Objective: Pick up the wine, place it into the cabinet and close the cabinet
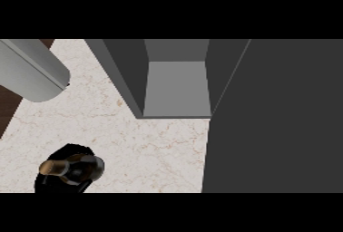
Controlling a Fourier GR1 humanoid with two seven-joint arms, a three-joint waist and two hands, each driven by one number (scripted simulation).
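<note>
The wine bottle [67, 168] stands on the marble counter [154, 149] at the lower left. I look down on its brown top and dark glossy shoulder, with a black robot hand around and below it. The grey cabinet [178, 86] stands open at the back centre, with nothing on the floor inside it. Its dark door [275, 118] is swung out and fills the right side of the view. A grey forearm [33, 70] crosses the upper left corner, well apart from the bottle. No hand shows on it, but the black hand is right at the bottle.
The counter's left edge runs along dark brown flooring [7, 106] at the far left. Bare marble lies between the bottle and the cabinet's front edge. The open door walls off the right side.
</note>
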